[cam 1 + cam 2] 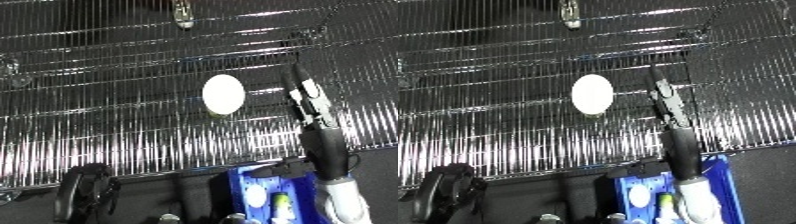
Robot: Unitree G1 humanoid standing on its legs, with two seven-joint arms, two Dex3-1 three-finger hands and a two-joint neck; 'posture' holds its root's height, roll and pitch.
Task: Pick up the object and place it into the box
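A white egg-shaped object (223, 94) lies on a ribbed, shiny metal surface (107, 125), well up from the blue bin (244, 180) that shows at the lower edge. The right hand (311, 102) reaches up from beside the bin with fingers straight and relaxed, holding nothing, just to the right of the object and apparently not touching it, though the glare makes that uncertain. The object looks smooth, rounded and light, likely to roll or slip, perhaps fragile; fingers and thumb should close across its narrow middle. The left hand shows at the lower left.
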